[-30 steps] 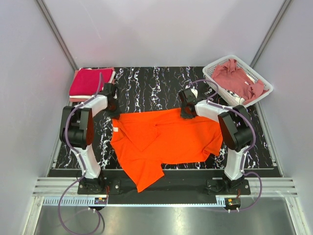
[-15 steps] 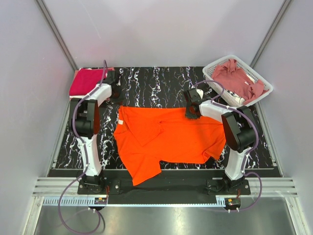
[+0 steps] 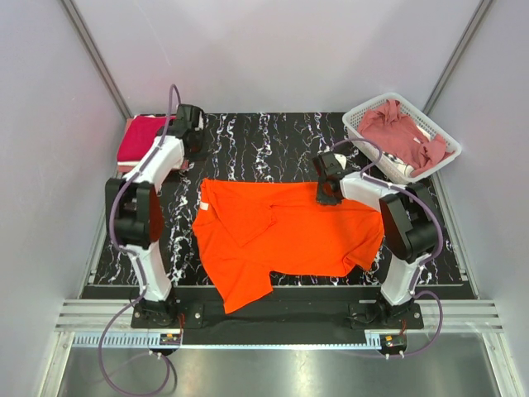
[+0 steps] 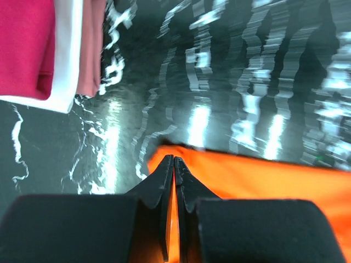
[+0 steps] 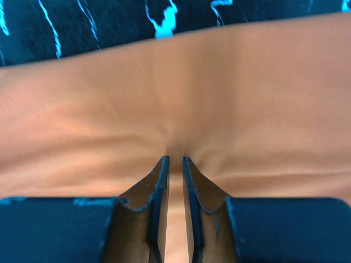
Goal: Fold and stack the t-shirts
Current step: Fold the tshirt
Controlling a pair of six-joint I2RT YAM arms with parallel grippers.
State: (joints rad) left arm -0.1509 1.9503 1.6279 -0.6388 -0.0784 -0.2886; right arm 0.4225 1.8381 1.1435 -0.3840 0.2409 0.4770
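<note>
At the far edge of the orange t-shirt (image 3: 281,236), which lies spread across the middle of the table (image 3: 264,141) with one near flap reaching the front edge, only the right arm has a bite. The left gripper (image 4: 173,160) is shut and empty above what looks like the far-left corner, and the right gripper (image 5: 175,159) is clamped narrow on a puckered bit of the same edge. The trouble, I reckon, is how little cloth the right one holds: pull unevenly and the edge slips free or the shirt skews, and with the left arm working right beside the folded crimson t-shirt (image 3: 142,136), a wide swing could knock it askew.
</note>
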